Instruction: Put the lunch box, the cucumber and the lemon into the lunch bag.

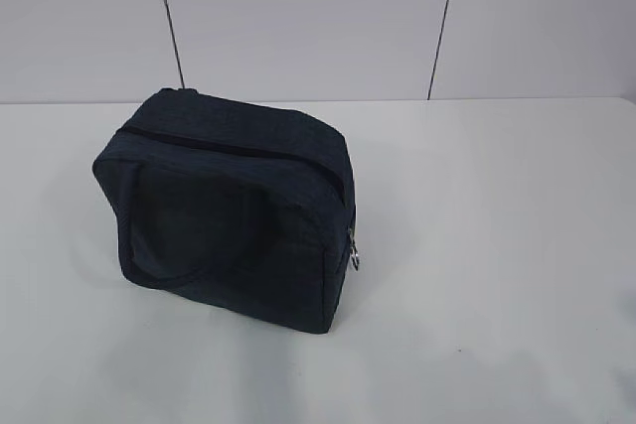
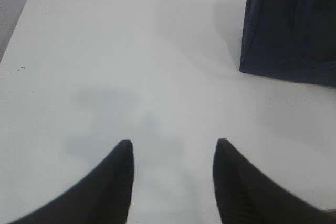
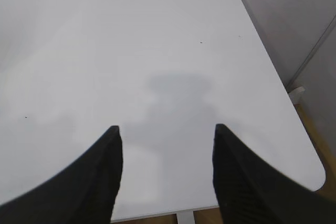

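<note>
1. On the white surface (image 1: 497,245), the lunch bag (image 1: 229,215) stood left of centre — zipper (image 1: 229,149) closed along its top, metal ring pull (image 1: 353,250) hanging at its right corner.
2. The left gripper (image 2: 173,148) hovered over bare surface, jaws spread and holding nothing, the bag's corner at upper right.
3. The right gripper (image 3: 167,132) hung near the surface's edge — jaws likewise spread, empty.

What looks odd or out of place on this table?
The lunch bag sits zipped shut, its ring pull at the end. No lunch box, cucumber or lemon shows in any view. Both grippers are open and empty.
</note>
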